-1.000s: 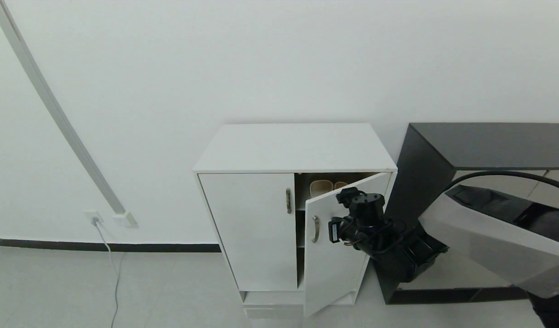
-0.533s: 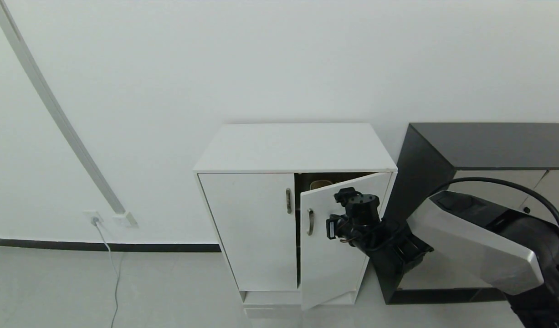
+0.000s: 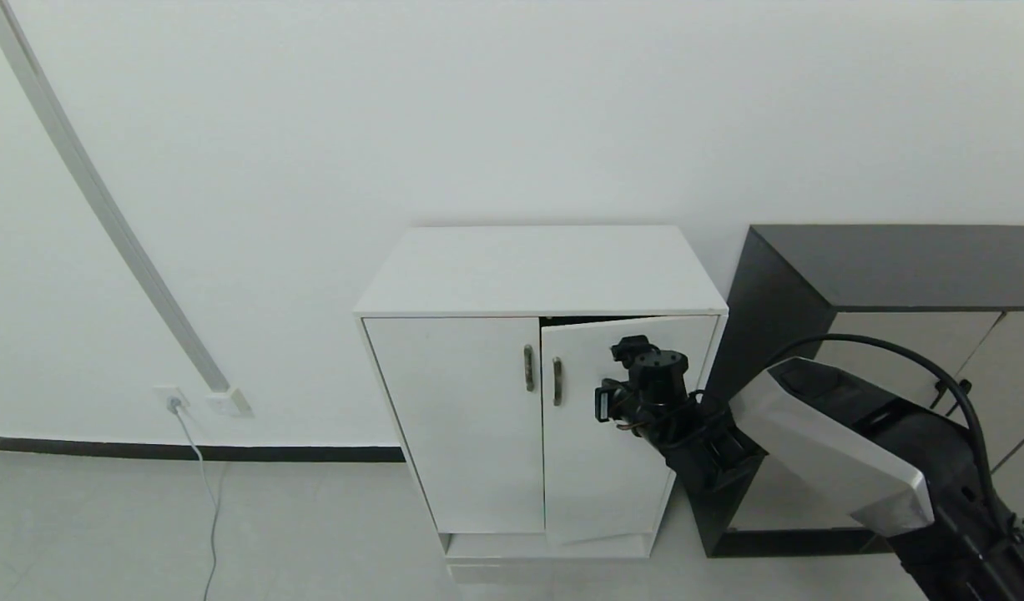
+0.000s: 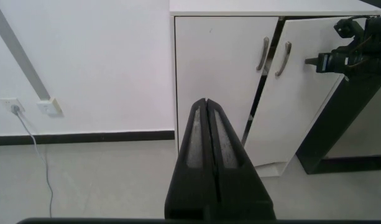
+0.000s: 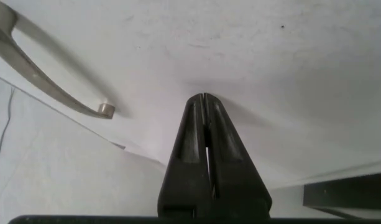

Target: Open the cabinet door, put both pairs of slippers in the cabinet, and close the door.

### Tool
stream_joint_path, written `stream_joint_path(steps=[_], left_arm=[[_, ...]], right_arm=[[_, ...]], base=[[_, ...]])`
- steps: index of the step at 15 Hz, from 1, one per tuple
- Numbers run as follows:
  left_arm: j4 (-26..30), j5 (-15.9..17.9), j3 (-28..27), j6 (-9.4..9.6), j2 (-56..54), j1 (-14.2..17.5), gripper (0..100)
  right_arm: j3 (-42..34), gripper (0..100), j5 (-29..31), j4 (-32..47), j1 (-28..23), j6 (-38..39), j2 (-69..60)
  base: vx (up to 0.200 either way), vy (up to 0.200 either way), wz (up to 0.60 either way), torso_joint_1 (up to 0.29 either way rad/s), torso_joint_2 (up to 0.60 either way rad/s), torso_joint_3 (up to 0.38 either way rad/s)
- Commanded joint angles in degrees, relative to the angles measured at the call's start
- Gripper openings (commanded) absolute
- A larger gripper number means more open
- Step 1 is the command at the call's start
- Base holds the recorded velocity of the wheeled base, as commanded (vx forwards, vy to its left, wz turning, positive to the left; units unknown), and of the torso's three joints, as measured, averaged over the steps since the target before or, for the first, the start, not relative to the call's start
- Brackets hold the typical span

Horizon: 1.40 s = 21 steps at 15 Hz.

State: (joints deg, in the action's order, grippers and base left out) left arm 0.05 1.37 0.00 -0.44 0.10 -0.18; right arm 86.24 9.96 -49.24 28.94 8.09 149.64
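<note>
1. The left gripper hangs well short of the furniture, fingers pressed flat together with nothing between them. Its base is cut off by the frame edge.
2. The right gripper comes in from 4 o'clock in the head view. Its fingers are closed on each other, and their tip touches the face of the right door, at 3 o'clock from that door's handle. From the head camera the wrist hides the fingertips.
3. That door is almost flush, with a thin dark sliver at 12 o'clock along its top edge. The rest of the inside is hidden.
4. The left door sits shut on the white cabinet.
5. A dark cabinet stands at 3 o'clock, a small gap away from it and partly hidden by the arm.
6. A wall socket with a trailing cable lies at 9 o'clock.
</note>
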Motion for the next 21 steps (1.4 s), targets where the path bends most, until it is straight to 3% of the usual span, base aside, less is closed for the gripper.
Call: stream_joint_path(steps=[1,16,21], left_arm=[[0.0,0.0,0.0,0.09,0.0,0.0,0],[0.0,0.0,0.0,0.0,0.0,0.0,0],[0.0,0.0,0.0,-0.09,0.0,0.0,0]], right_arm=[[2.2,0,0.0,0.8,-0.3,0.0,1.4],[6.6,0,-0.1,3.3,-2.0,-0.1,1.8],[-3.5,0,-0.1,1.3,-1.8,0.0,-5.0]], base=[[0.0,0.0,0.0,0.0,0.0,0.0],[0.0,0.0,0.0,0.0,0.0,0.0],[0.0,0.0,0.0,0.0,0.0,0.0]])
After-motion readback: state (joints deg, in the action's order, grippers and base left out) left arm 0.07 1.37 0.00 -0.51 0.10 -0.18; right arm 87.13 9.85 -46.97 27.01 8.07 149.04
